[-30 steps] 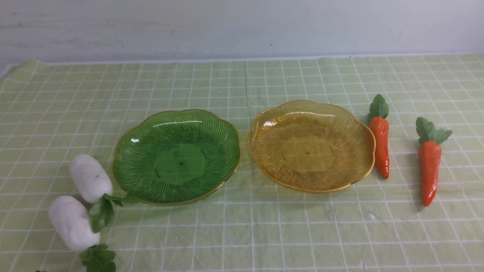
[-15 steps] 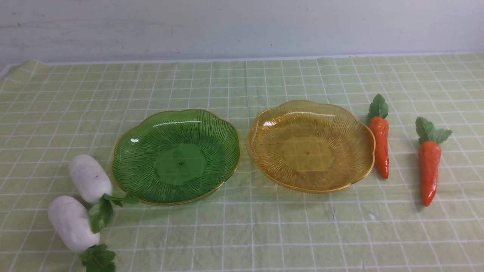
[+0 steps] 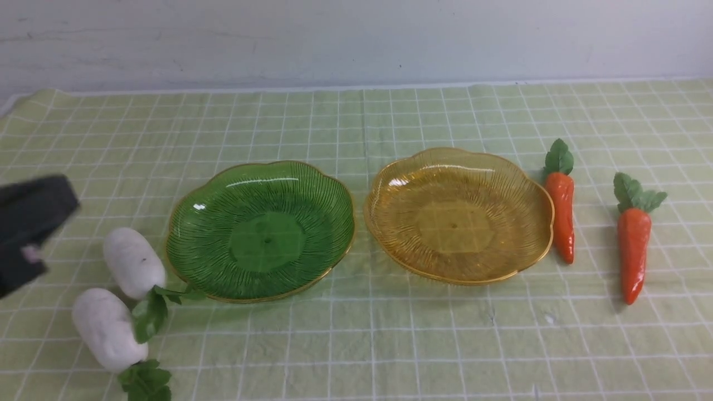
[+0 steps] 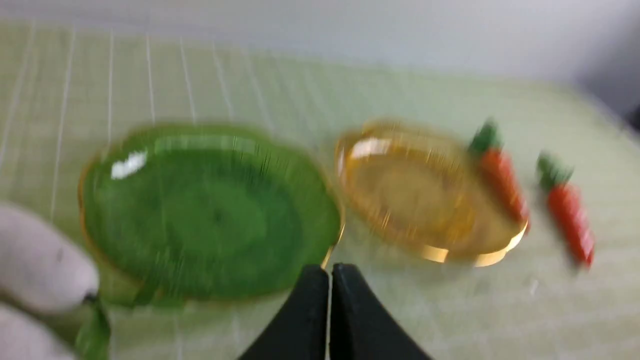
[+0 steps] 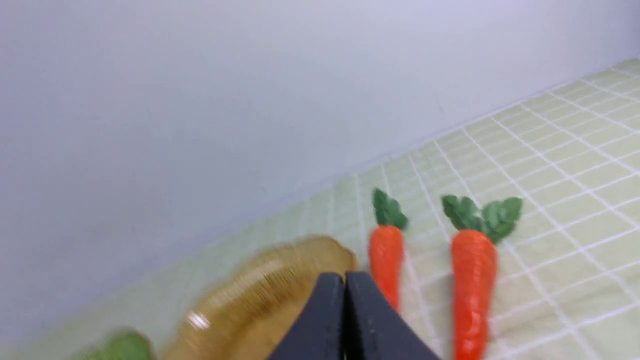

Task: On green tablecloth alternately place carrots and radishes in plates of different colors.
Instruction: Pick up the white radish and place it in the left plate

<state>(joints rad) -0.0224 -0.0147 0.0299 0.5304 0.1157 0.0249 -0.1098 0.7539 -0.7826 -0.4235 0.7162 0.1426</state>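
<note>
The left fingers (image 4: pixel 300 320), pressed together, have come in near the radishes (image 3: pixel 133 262).

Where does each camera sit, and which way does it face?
Front: between the arms, facing forward over radishes, green plate, amber plate and carrots to the wall; the blurred left arm shows.
Left wrist: on that wrist, by the radishes, facing both plates and the carrots; the shut left gripper shows.
Right wrist: on that wrist, facing the carrots and wall; the shut right gripper shows.
All views share the amber plate and carrots.
</note>
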